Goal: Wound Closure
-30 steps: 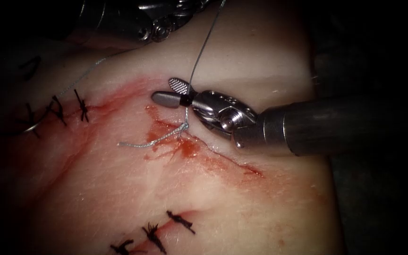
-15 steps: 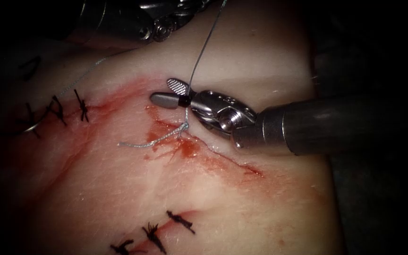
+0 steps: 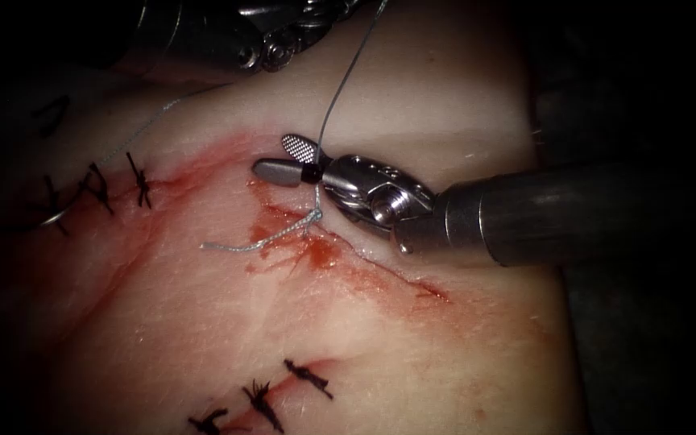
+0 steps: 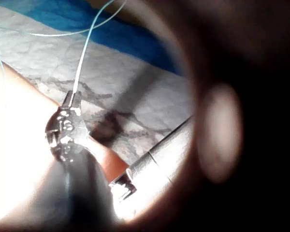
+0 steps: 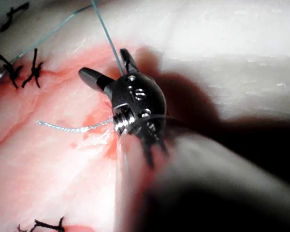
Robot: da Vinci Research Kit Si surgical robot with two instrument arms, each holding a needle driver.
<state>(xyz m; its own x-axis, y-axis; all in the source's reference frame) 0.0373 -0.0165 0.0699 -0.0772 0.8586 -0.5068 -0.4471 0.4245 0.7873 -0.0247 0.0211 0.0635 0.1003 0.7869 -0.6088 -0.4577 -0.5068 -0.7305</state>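
My right tool (image 3: 271, 155) comes in from the right and hovers just above the cut (image 3: 380, 274), its jaws open (image 5: 102, 62). The pale thread (image 3: 348, 72) rises from a knot (image 3: 314, 214) on the cut, passes between those open jaws near their hinge and runs up out of view. A short thread tail (image 3: 235, 246) lies left of the knot. My left tool (image 4: 73, 96) is shut on the thread at its tip; its wrist (image 3: 271, 44) shows at the top. The curved needle (image 3: 54, 216) lies on the tissue (image 3: 283, 322) far left, held by neither tool.
Red fluid (image 3: 316, 254) stains the tissue around the knot. Black stitches (image 3: 138, 181) close an older cut at the left, and more black stitches (image 3: 308, 377) sit near the bottom. Another strand of thread (image 3: 155, 117) runs toward the needle.
My right tool has crept slightly to the left, jaws still open around the thread. Knot, tail and needle have not moved.
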